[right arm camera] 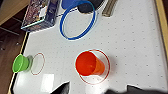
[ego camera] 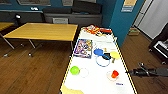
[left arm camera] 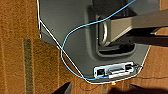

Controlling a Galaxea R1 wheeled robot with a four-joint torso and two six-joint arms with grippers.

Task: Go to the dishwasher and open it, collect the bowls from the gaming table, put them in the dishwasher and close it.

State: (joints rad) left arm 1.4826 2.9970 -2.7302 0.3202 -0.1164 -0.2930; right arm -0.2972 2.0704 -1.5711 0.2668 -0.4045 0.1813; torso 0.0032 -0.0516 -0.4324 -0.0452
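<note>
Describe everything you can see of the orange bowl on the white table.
The orange bowl is a small, round, glossy, plastic-looking cup shape, apparently tipped toward the camera, interior looking empty. It sits on the white table inside a thin red ring mark, below the blue ring, apart from the green bowl. Nothing grips it.

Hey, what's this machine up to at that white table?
The robot stands at the end of the long white table, holding nothing. On the table are a green bowl, an orange bowl, a blue ring, a colourful box and paddles. Its right arm reaches in beside the table, and the right wrist camera looks down on the orange bowl. Both bowls sit untouched.
</note>
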